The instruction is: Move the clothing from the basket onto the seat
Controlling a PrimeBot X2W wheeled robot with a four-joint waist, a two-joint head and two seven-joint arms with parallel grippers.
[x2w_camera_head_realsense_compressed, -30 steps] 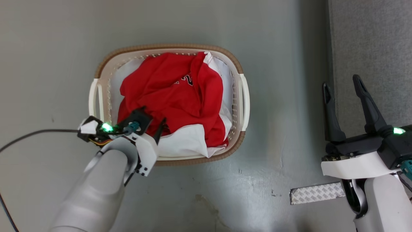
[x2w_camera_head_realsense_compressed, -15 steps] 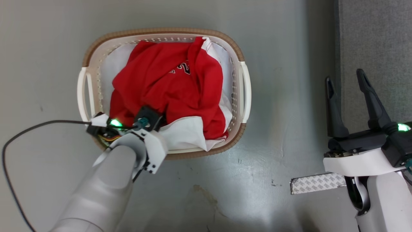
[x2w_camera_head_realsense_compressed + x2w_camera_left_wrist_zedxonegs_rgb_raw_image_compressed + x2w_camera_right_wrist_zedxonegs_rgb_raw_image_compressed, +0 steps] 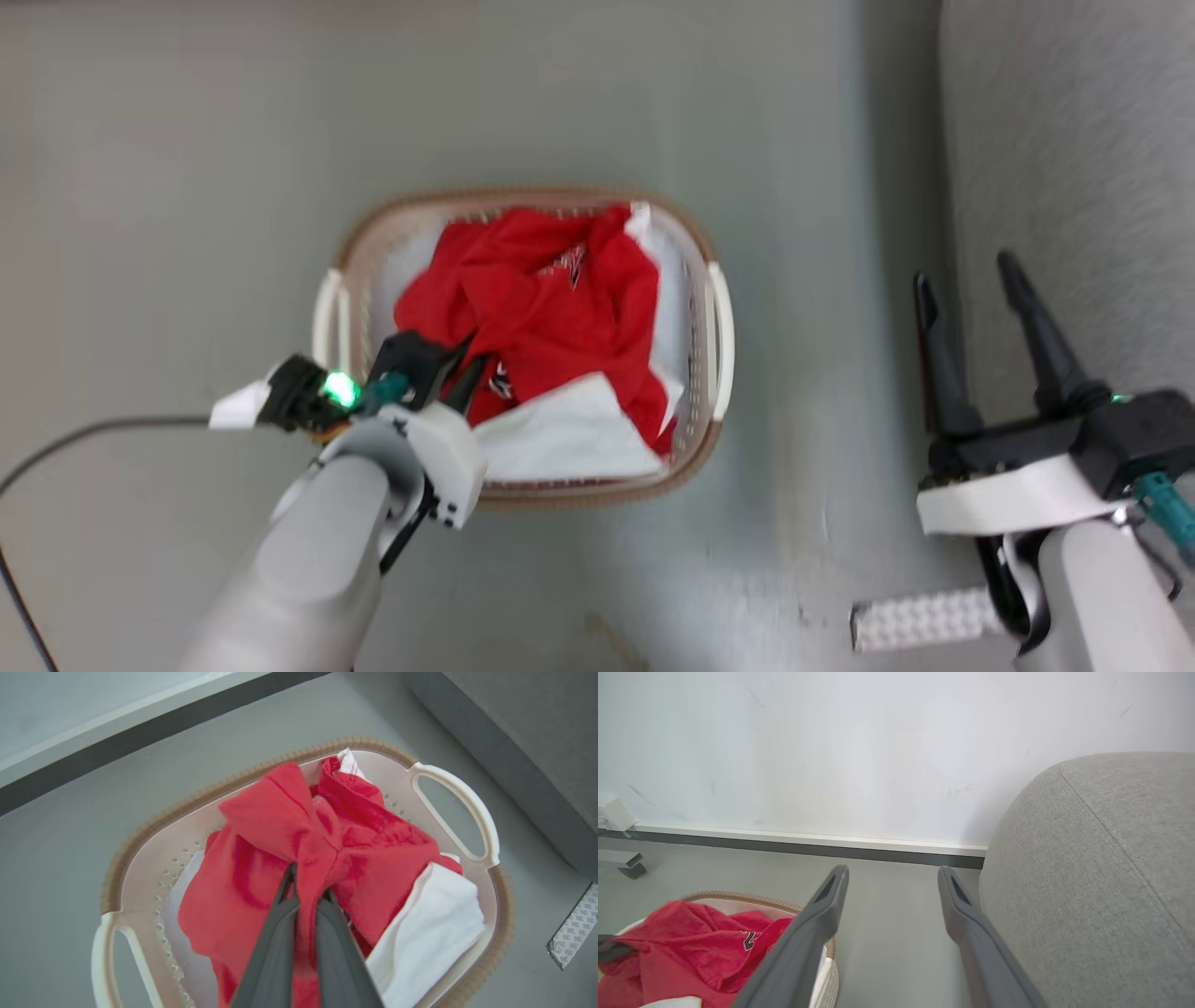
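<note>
left gripper clamped on clothing fold in basket, right gripper spread beside seat

Your right tool holds its two fingers spread wide apart above the grey floor, pointing toward the far wall. Just to its right you have the seat. To its left the clothing lies heaped in the basket, partly behind one finger.
</note>
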